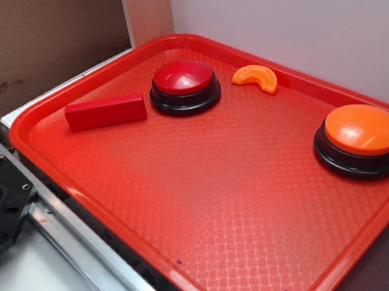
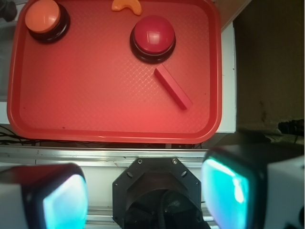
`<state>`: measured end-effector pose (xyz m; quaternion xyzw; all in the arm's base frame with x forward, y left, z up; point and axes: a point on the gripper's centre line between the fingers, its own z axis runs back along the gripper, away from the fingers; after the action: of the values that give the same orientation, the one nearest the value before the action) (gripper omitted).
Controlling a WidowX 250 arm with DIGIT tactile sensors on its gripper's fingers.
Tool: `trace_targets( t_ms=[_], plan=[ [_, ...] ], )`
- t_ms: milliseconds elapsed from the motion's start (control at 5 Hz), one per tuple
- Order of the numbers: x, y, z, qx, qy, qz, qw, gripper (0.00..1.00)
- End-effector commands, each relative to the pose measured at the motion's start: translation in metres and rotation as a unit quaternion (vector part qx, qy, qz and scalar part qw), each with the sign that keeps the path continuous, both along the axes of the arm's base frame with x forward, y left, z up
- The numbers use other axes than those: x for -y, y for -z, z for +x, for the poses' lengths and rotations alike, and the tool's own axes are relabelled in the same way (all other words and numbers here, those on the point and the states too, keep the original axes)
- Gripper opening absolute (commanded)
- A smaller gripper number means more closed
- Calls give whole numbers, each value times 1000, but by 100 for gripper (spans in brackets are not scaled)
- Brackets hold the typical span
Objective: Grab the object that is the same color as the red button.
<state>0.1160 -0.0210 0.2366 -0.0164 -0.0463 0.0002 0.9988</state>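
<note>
A long, narrow red block lies flat on the red tray, just beside the red button, a dark red dome on a black base. My gripper shows only in the wrist view, high above the robot's base and well back from the tray. Its two fingers stand wide apart with nothing between them. The exterior view shows no part of the gripper.
An orange-domed button stands on the tray's other side. A small orange wedge slice lies by the far rim. A metal rail runs along the tray's near edge; cardboard stands at the left.
</note>
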Motion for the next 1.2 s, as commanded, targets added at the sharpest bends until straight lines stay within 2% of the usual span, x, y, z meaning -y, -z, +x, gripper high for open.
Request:
trace_targets(
  t_ms=[0, 400, 600, 800, 1000],
  plan=[
    [0, 0, 0, 0, 0, 0, 1000, 100],
    [-21, 29, 19, 37, 72, 55, 995, 100],
    [-41, 52, 29, 31, 116, 85, 989, 100],
    [-70, 86, 45, 3, 154, 113, 982, 100],
    [-80, 115, 65, 52, 188, 97, 976, 100]
  ],
)
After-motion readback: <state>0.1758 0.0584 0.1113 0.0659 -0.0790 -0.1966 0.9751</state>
